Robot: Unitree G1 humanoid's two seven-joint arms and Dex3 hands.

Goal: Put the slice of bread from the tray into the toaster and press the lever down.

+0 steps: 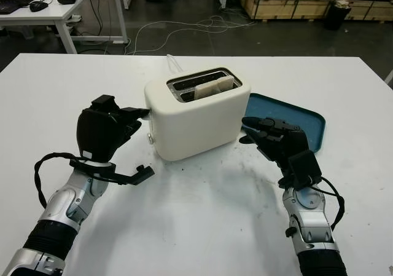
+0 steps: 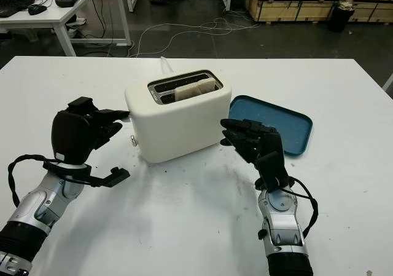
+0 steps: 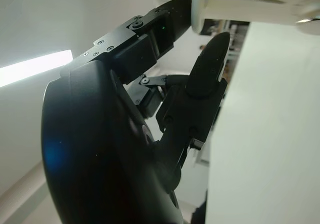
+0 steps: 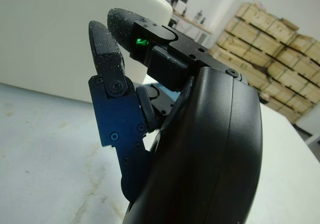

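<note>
The left robot hand (image 1: 113, 125) sits at the toaster's left end, holding nothing, its fingertips (image 3: 170, 19) up against the small cream lever knob (image 3: 198, 9) that sticks out of that end wall. In the left wrist view one finger lies right at the knob and a second finger is just beside it, so the hand looks placed for the press; whether it already bears on the knob cannot be told. The knob's travel runs down the end wall toward the worktop (image 1: 202, 214), so the coming move is likely a straight downward push from the left hand, which is much the nearer of the two to the lever.

The right robot hand (image 2: 249, 138) is on the opposite side, open and empty, close to the toaster's right end and in front of the blue tray's near edge. It is near the cream wall in the right wrist view, but contact is not clear.

The toaster (image 1: 196, 119) stands mid-worktop with its long axis running across, slots on top. The slice of bread (image 1: 212, 88) is already in the front slot, its top edge showing above the rim. The tray lies bare, just right of the toaster.
</note>
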